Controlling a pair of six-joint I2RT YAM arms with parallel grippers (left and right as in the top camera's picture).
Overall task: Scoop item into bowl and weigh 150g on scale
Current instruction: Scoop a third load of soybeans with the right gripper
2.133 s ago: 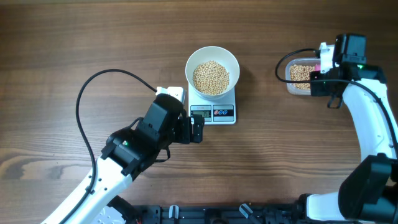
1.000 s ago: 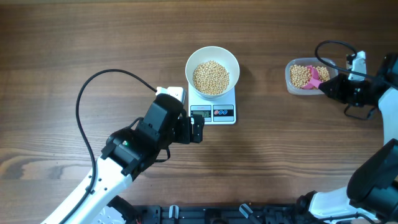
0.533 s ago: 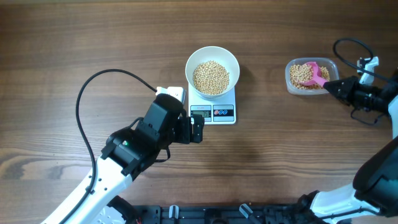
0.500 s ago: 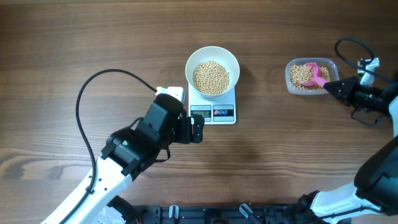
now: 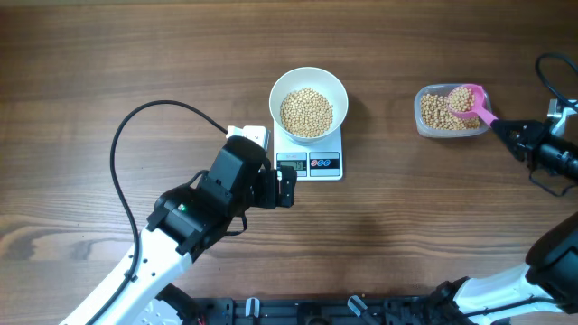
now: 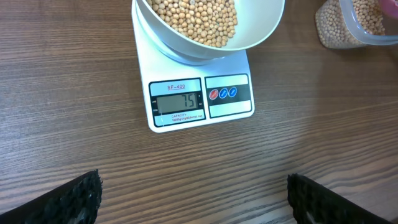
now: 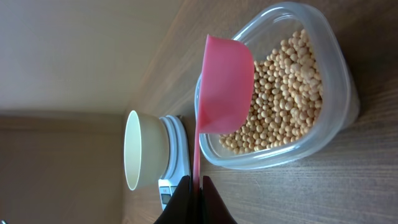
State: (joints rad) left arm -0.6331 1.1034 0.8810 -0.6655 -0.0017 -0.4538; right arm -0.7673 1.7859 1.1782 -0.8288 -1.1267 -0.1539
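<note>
The white bowl point(image 5: 308, 101) holds a heap of tan beans point(image 5: 306, 112) and sits on the white scale point(image 5: 310, 163), whose display point(image 6: 180, 102) reads 75. My left gripper point(image 5: 287, 188) hangs open just in front of the scale, with nothing between its fingertips point(image 6: 81, 194). My right gripper point(image 5: 506, 132) is shut on the handle of a pink scoop point(image 5: 467, 100). The scoop is full of beans and sits over the right end of the clear tub point(image 5: 449, 113). In the right wrist view the scoop point(image 7: 224, 93) shows its underside above the tub's beans point(image 7: 280, 102).
A black cable point(image 5: 135, 126) loops over the table to the left of the scale. The clear tub point(image 6: 364, 22) shows at the top right of the left wrist view. Bare wood lies between the scale and the tub.
My right arm has drawn back to the right, and the pink scoop has come up out of the tub's beans, now loaded. The left arm, bowl and scale have not moved.
</note>
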